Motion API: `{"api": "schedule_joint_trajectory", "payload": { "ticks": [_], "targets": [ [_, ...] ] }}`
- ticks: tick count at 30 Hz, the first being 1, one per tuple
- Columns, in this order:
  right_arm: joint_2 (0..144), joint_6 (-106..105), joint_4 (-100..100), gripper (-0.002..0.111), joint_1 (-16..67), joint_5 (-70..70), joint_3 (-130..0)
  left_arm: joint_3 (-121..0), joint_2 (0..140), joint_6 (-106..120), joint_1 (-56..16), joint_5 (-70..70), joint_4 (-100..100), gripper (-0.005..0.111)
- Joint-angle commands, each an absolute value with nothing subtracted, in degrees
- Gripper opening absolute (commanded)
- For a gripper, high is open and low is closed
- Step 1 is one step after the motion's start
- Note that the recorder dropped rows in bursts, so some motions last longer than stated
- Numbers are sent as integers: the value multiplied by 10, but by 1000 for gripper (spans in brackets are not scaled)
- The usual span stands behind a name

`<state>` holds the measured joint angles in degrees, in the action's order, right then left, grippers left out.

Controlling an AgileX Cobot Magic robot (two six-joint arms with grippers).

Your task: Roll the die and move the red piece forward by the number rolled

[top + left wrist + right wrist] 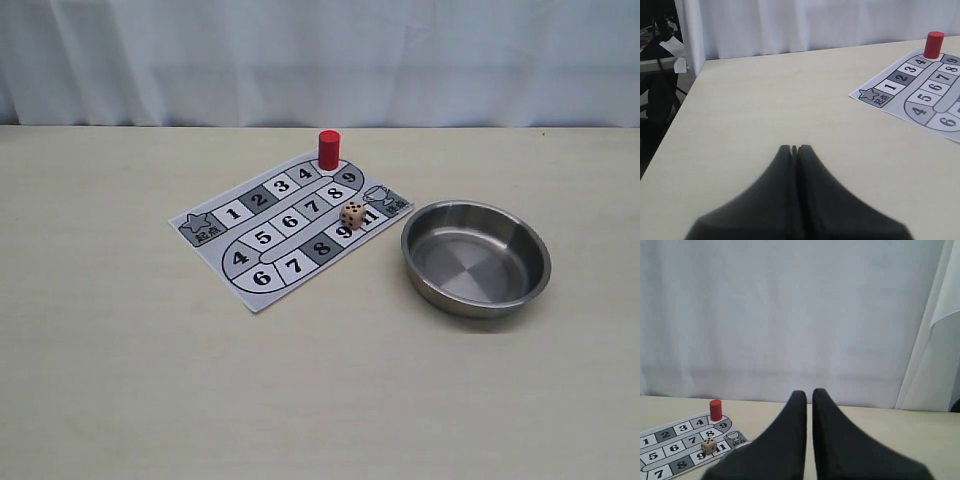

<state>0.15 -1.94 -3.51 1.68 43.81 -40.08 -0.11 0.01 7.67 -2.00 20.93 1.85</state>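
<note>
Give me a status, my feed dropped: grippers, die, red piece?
Left gripper, right gripper: jaws shut, empty. Die on game board beside square 11; red piece upright past square 4. Steel bowl alongside, nothing blocking.

The grey-and-white paper game board (262,238) bore track numerals beginning 1, 2, 3, 4 after a star square (196,228) with unreadable characters. The small tan wooden die (352,214) showed dark pips.

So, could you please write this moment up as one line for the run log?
die: on board, beside square 11 | red piece: upright by square 4 | bowl: empty | left gripper: shut | right gripper: shut
</note>
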Motion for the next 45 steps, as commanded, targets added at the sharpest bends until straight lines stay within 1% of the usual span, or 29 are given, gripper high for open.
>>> {"api": "schedule_joint_trajectory", "payload": {
  "ticks": [1,11,14,20,22,24,26,29,38,45],
  "targets": [
    [0,-19,-52,4,21,349,-353,0,0,75,-20,203,22,0],
    [0,-16,-67,4,21,225,-200,0,0,75,-20,203,22,0],
    [0,-16,-66,4,21,148,-146,0,0,75,-20,203,22,0],
    [0,-17,-66,4,21,49,-61,0,0,75,-20,203,22,0],
    [0,-17,-66,4,21,-15,-16,0,0,75,-20,203,22,0],
    [0,-17,-66,4,21,-56,0,0,0,75,-20,203,22,0],
    [0,-17,-66,4,21,-15,0,0,0,75,-20,203,22,0],
    [0,-17,-66,4,21,-7,0,0,0,75,-20,203,22,0],
    [0,-6,-47,4,20,89,0,0,0,75,-20,203,22,0],
    [0,-4,-47,4,-13,94,0,0,0,75,-20,203,22,0]
  ]
}}
